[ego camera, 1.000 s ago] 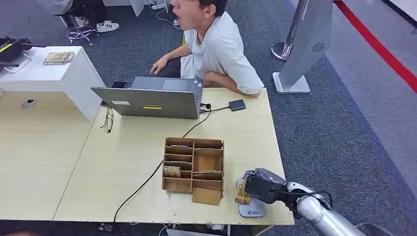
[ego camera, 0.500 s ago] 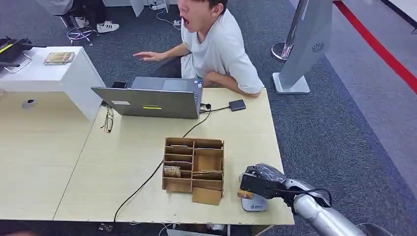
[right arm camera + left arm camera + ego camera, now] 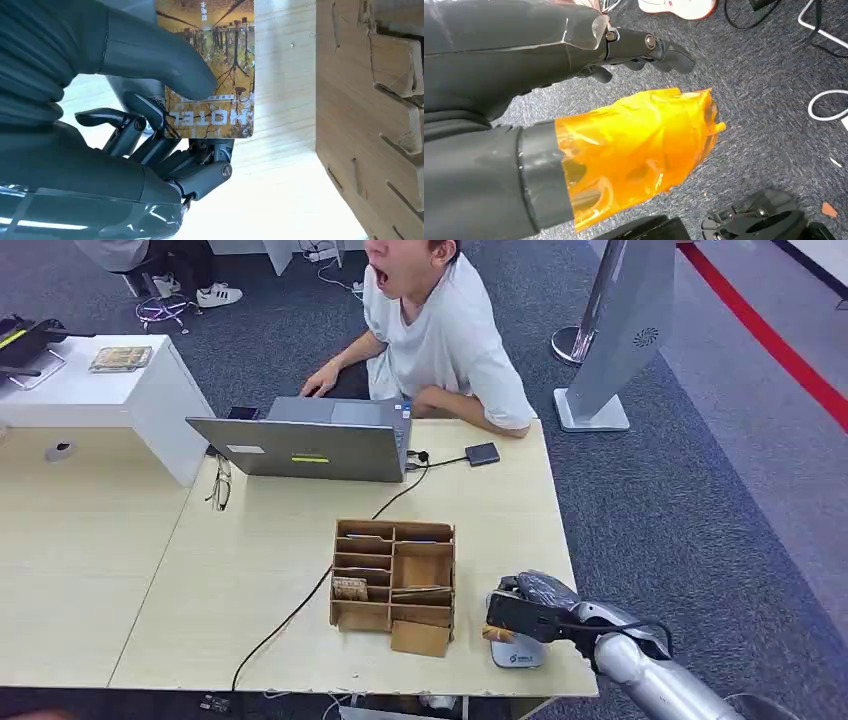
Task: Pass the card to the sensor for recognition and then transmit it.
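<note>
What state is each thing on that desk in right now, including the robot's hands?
Card: pinched in the right hand, over the sensor.
Left hand: hanging above the floor, holding nothing.
Laptop: lid open.
Wooden organizer: upright, cards in some slots.

Sensor (image 3: 517, 654) on table (image 3: 250, 570), right of organizer (image 3: 394, 585)

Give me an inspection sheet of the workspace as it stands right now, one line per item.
Surface: pale wooden table.
Job's things: card marked HOTEL pinched in the right hand, over the white sensor at the table's near edge; wooden sorter box beside it.
Clutter: laptop, glasses, small dark device.
Hands: right holds the card; left hand hangs over carpet, holding nothing.
Cables: black cable crossing the table.
Surroundings: seated person, white cabinet, grey carpet.
</note>
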